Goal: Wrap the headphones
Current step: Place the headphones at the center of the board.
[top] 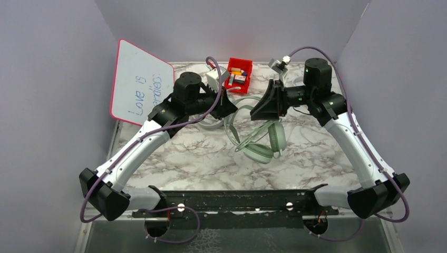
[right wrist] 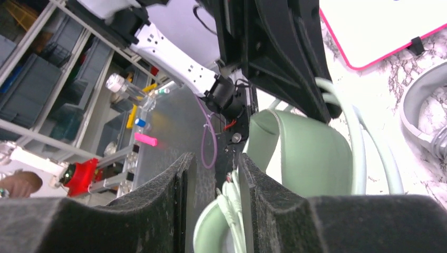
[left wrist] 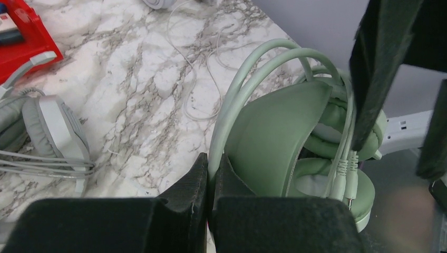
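While inside table (top: pixel 184 158) edges, mint-green headphones (top: pixel 259 153)

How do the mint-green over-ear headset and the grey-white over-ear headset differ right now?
Grip: the mint-green over-ear headset is pinched at its headband by the shut left end effector; the grey-white over-ear headset lies untouched on the marble table. Colour: the first is pale green all over, the second is grey with white. Shared: both have padded ear cups and thin cables.
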Robot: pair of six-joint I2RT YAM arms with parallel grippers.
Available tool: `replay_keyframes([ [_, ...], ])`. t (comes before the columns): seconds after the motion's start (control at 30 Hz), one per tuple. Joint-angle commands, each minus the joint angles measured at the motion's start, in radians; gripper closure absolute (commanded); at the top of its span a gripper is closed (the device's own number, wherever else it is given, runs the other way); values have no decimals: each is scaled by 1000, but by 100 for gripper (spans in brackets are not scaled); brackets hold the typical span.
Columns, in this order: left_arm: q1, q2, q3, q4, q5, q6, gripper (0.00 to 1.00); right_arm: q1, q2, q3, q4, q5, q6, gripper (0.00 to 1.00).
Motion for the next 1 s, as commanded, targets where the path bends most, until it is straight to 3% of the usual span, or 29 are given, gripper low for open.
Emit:
replay_keyframes([
  [0.0, 1, -46, -51, 106, -9, -86, 100, 8, -19, 82, 45, 87, 127, 60],
  [0.4, 47, -143, -302, 236, 5, -189, 100, 6, 35, 291, -157, 402, 101, 53],
  [0.53, 93, -198, -408, 245, -5, -214, 100, 4, 47, 316, -207, 520, 73, 40],
  [0.97, 361, -332, -735, 362, 85, -323, 100, 1, 34, 256, -198, 523, 20, 38],
])
